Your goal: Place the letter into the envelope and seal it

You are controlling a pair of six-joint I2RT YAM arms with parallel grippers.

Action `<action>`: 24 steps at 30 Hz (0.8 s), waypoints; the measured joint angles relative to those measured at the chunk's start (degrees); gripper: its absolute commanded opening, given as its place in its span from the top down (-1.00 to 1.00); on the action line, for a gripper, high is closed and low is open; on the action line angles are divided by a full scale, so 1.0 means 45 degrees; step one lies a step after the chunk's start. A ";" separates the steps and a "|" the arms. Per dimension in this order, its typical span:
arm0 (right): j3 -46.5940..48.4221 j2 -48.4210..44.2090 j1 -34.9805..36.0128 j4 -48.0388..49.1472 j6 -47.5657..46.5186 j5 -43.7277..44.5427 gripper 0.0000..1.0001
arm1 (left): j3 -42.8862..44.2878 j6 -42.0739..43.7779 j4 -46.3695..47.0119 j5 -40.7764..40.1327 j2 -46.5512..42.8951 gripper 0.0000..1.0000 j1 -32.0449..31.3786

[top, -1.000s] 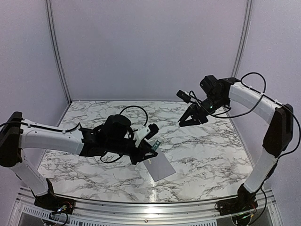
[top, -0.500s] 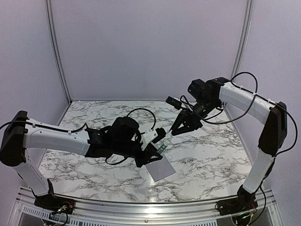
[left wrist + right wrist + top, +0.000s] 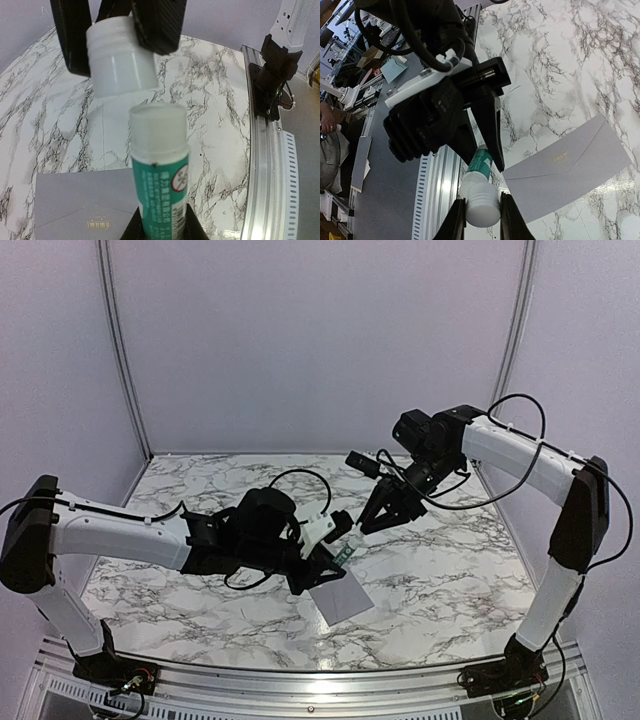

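Grey envelope (image 3: 345, 598) lies flat, long axis diagonal across the table (image 3: 450, 560).

Right gripper (image 3: 370, 523) has moved a little left and toward the front, from a short way off to right beside the left gripper (image 3: 330, 558). Its fingers now pinch the white cap (image 3: 481, 209) of the glue tube (image 3: 344, 553). Left gripper has shifted slightly right, tube with it.

the white-and-grey marbled table (image 3: 450, 560) carries the grey envelope (image 3: 342, 598) lying flat near its front edge
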 measured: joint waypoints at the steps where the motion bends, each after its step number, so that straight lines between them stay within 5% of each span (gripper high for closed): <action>1: 0.0000 0.0000 0.0010 0.0000 -0.0005 0.0029 0.66 | -0.0005 -0.0015 0.0029 -0.0019 0.0000 0.93 0.0000; 24: -0.0068 -0.0005 0.0665 0.0015 0.0063 0.0330 0.67 | -0.0180 -0.0155 0.0248 -0.0296 -0.0010 0.99 -0.0049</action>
